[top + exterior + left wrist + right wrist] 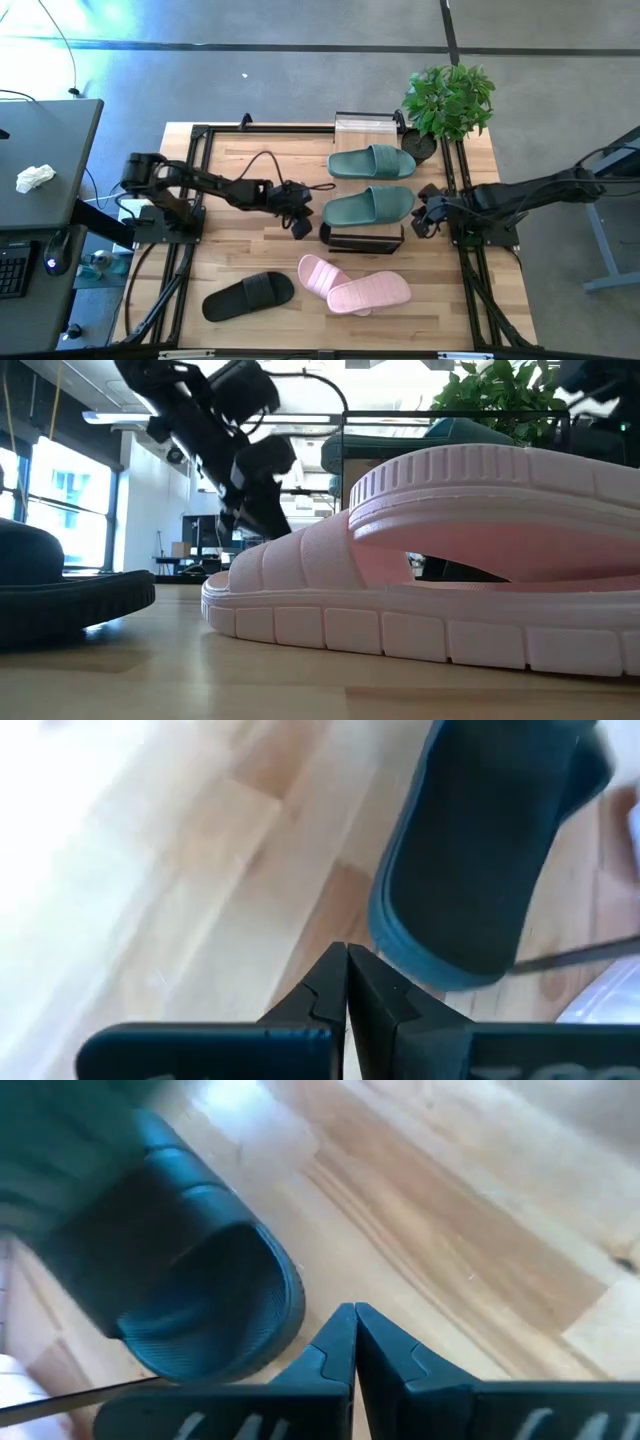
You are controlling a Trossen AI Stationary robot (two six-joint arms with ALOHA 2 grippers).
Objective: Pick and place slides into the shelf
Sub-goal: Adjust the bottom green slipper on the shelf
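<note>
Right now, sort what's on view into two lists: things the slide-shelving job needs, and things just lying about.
Job:
- green slides
- pink slides
- black slide
- shelf
- left claw, shut
- right claw, shut

Lying about:
- potted plant
- crumpled cloth on the side desk

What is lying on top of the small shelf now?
The shelf carries two green slides, side by side, toes pointing right. They cover most of its top board; whatever lies beneath them cannot be seen.
</note>
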